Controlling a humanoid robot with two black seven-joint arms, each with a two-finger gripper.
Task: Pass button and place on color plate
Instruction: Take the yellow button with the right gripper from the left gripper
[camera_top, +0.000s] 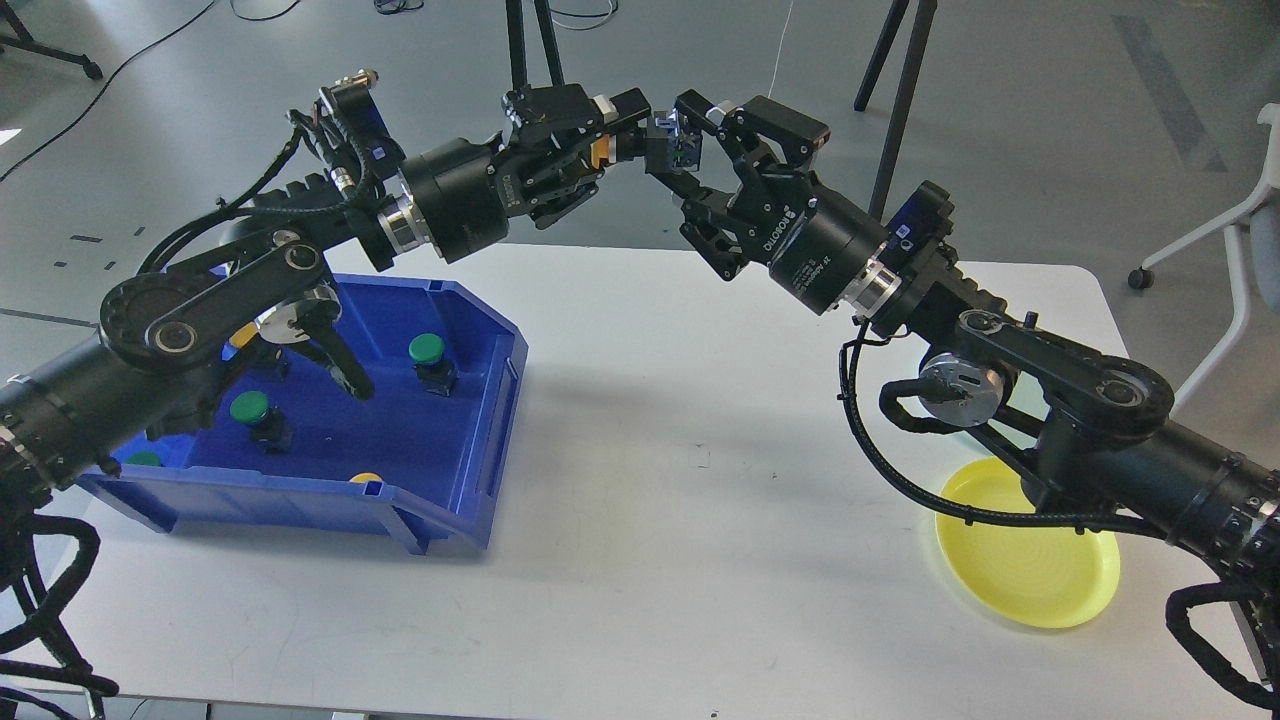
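My left gripper (612, 122) is shut on a yellow-capped button (650, 145), held high above the table's far edge with its black body and terminal end pointing right. My right gripper (690, 140) is open, its fingers on either side of the button's terminal end; I cannot tell whether they touch it. A yellow plate (1030, 570) lies on the table at the right front, partly under my right arm. A pale green plate is almost hidden behind that arm.
A blue bin (470, 400) at the left holds green buttons (428, 350) (250, 410) and a yellow one (365, 478). The white table (650, 560) spans the view. Tripod legs (900, 70) stand behind it. A chair (1250, 230) is at the far right.
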